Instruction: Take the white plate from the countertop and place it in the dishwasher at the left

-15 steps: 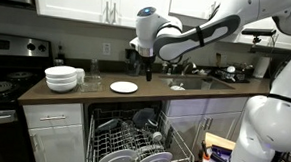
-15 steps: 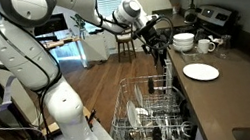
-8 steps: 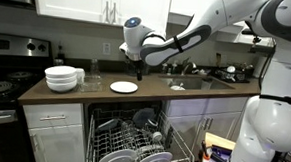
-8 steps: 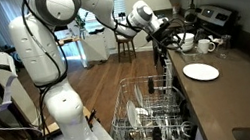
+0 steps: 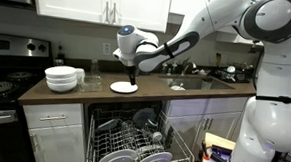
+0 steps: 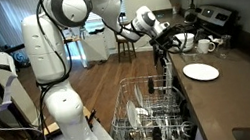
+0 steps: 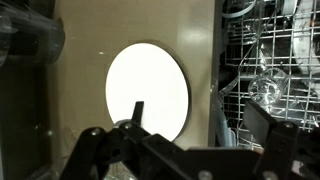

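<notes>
The white plate [image 5: 124, 87] lies flat on the dark countertop [image 5: 175, 93], and it shows in the other exterior view too [image 6: 201, 71]. My gripper [image 5: 130, 71] hangs open well above the counter's front edge, short of the plate, holding nothing, and also appears from the side [image 6: 168, 42]. In the wrist view the plate [image 7: 148, 90] fills the middle. The gripper [image 7: 195, 108] appears there to straddle the plate's right edge, with one fingertip [image 7: 137, 108] seen against the plate. The dishwasher stands open below the counter with its wire rack [image 5: 132, 145] pulled out, part filled with dishes [image 6: 152, 111] [image 7: 270, 50].
A stack of white bowls [image 5: 60, 79] and glass cups [image 5: 90, 81] stand on the counter beside the plate. The black stove [image 5: 0, 83] lies beyond them. Sink clutter [image 5: 201, 76] sits on the far side. The lowered dishwasher door juts into the floor space.
The arm has swung along the counter from the sink side and come down a little, with the gripper still short of the plate. The jaws stayed open. The plate has not moved.
</notes>
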{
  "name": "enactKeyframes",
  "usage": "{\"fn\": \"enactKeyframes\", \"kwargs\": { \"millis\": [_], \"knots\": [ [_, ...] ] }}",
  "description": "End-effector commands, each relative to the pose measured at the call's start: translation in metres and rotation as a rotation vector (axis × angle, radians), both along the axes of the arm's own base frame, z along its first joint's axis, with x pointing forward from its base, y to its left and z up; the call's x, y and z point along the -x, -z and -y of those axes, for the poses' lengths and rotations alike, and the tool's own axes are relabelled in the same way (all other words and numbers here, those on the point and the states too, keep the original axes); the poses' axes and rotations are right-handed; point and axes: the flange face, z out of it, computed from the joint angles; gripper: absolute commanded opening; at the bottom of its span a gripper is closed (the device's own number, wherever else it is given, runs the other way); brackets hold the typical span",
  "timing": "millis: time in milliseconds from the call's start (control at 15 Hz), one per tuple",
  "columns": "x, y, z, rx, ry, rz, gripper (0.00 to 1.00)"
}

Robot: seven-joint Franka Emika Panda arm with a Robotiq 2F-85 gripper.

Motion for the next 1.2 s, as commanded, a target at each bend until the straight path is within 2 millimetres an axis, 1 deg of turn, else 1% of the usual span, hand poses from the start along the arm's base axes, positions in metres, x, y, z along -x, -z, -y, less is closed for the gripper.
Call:
{"fn": "enactKeyframes", "kwargs": {
  "millis": [0,133,200,267,467,667,867,1133],
  "knots": [
    [0.002,-0.001,0.001,0.019,0.009,0.023,1.0],
    [-0.001,0.017,0.006,0.035,0.034,0.07,1.0],
    [-0.005,0.029,0.011,0.058,0.05,0.104,1.0],
    [-0.007,0.037,0.015,0.08,0.067,0.13,1.0],
    [-0.016,0.068,0.027,0.096,0.118,0.214,1.0],
    [-0.024,0.091,0.034,0.099,0.174,0.276,1.0],
    [-0.029,0.101,0.034,0.1,0.221,0.288,1.0],
    [-0.041,0.103,0.038,0.092,0.234,0.332,1.0]
  ]
}}
